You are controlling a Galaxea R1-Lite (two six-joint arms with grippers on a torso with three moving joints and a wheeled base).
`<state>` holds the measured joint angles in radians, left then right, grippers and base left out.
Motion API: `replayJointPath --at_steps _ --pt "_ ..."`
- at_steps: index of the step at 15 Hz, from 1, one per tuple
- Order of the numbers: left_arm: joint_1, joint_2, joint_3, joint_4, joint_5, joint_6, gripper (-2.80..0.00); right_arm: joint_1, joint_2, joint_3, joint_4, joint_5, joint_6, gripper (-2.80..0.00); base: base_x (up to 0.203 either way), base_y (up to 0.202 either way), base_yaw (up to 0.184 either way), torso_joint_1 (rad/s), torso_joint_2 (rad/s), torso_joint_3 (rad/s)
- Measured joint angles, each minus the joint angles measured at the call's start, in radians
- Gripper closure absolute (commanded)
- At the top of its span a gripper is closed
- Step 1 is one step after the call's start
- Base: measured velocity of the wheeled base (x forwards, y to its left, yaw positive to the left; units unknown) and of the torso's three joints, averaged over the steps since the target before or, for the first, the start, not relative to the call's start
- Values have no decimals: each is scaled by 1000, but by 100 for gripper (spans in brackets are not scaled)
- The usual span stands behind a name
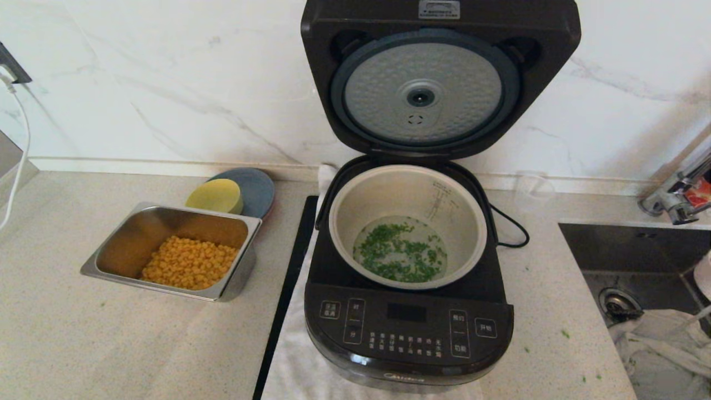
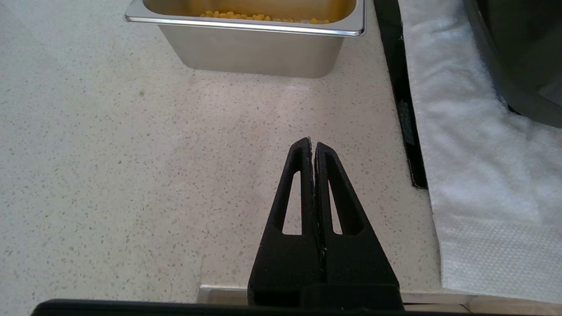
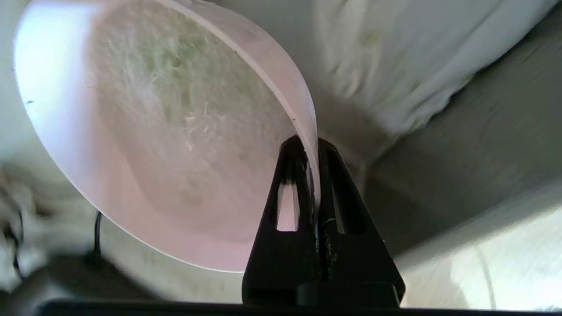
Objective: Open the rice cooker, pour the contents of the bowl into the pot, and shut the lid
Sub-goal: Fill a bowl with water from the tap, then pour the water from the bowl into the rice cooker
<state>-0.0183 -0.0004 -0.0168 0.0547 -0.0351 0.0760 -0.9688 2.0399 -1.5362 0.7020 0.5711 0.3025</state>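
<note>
Right wrist view, bowl (image 3: 145, 145) rim inside right gripper (image 3: 311, 151)

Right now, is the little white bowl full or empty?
Almost empty. In the right wrist view the right gripper pinches the rim of the bowl, and only a faint green smear shows inside. The chopped greens lie in the pot.

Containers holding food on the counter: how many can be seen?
2. The steel tray with corn sits left of the cooker; the pot inside the open cooker holds green bits. The bowl, in the right pincer, looks emptied and is off the counter.
</note>
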Motion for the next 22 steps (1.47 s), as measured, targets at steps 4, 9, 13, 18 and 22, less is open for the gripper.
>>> replayJointPath --at_steps 4,9,13,18,22 --pt "0 0 0 0 0 0 0 168 -216 102 96 -36 -4 0 0 0 0 0 0 0" --pt "0 0 0 0 0 0 0 433 -418 136 245 -112 29 0 0 0 0 0 0 0" --pt "0 0 0 0 0 0 0 676 -519 138 267 -194 123 0 0 0 0 0 0 0" --pt "0 0 0 1 0 0 0 1018 -554 96 263 -312 283 0 0 0 0 0 0 0" --pt "0 0 0 0 0 0 0 1257 -516 -18 263 -459 412 0 0 0 0 0 0 0"
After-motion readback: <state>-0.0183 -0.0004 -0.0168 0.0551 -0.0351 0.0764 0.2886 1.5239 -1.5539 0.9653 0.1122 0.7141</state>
